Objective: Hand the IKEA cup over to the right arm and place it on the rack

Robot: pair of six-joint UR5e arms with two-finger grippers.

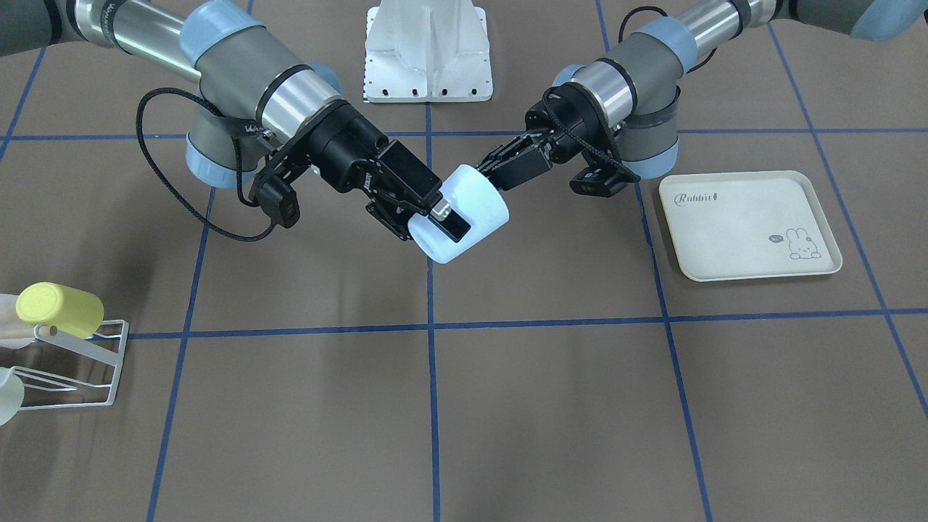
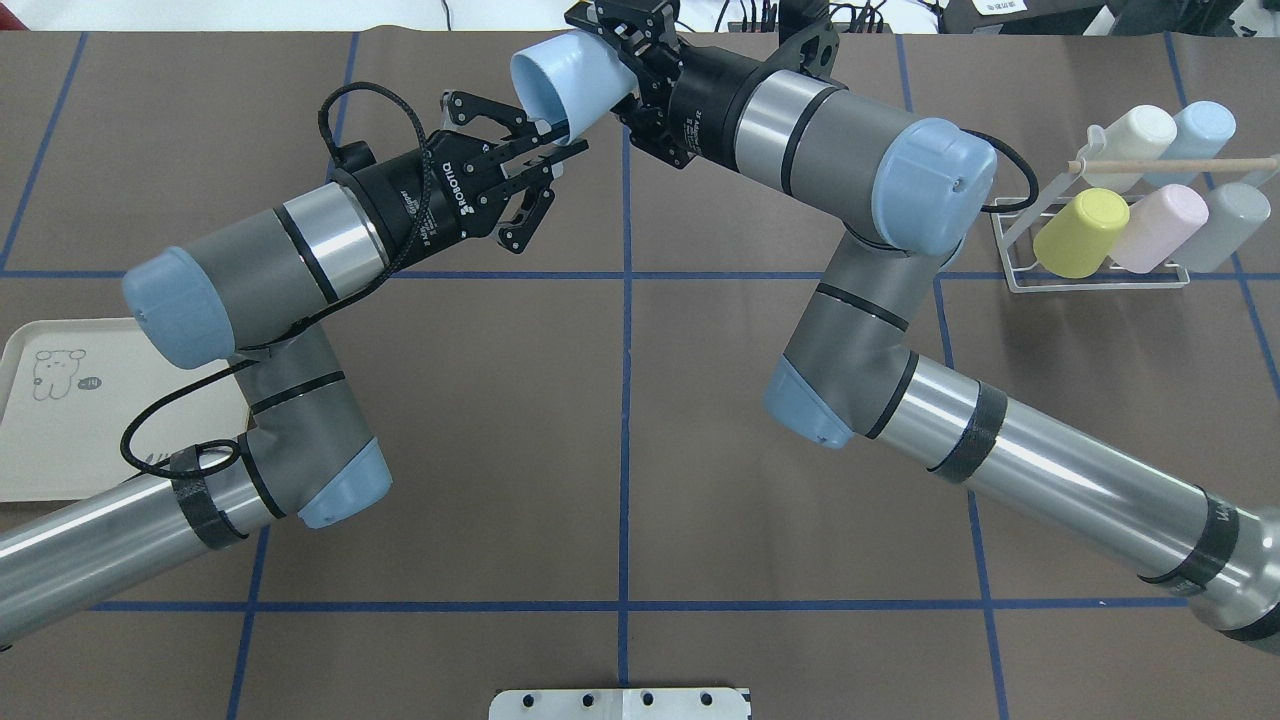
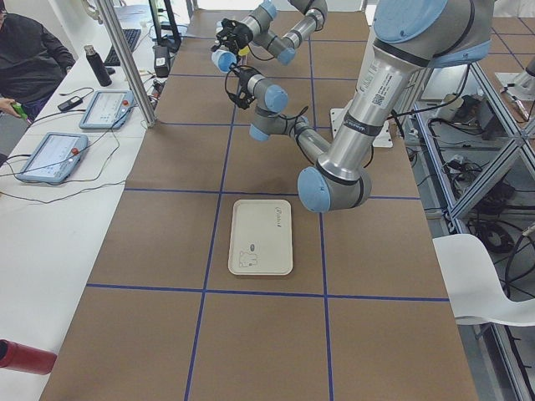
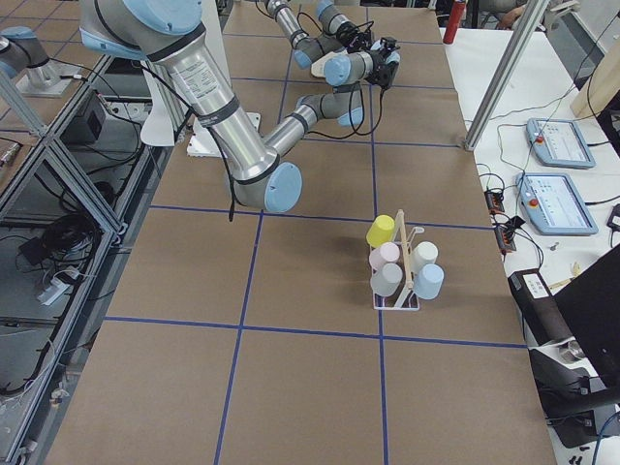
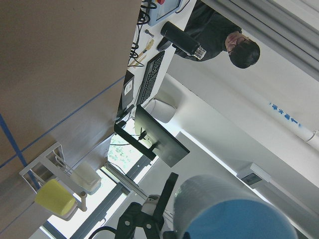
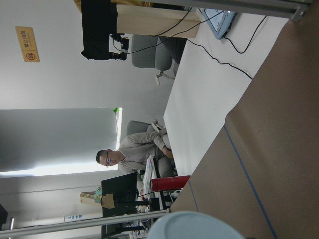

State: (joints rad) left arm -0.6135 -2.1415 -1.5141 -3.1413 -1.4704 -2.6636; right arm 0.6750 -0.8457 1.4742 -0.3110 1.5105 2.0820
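One blue cup (image 2: 555, 78) pinched at its end in left claw, right claw closing around its side, five cups (image 2: 1160, 228) on rack (image 2: 1100, 283)

Cup (image 1: 467, 210) up off the table (image 1: 551, 406), between the two grippers. Right gripper (image 1: 424, 221) is closing around its side; left gripper (image 1: 491, 168) holds its other end, facing the right one.

Rack (image 2: 1010, 250) on the table, well out beyond the right gripper, on the side away from the left. Racked cups (image 2: 1080, 232) sit on it.

Tray (image 1: 747, 225) flat on the table, well out beyond the left gripper.

Mount plate (image 1: 428, 51) behind both grippers, robot side.
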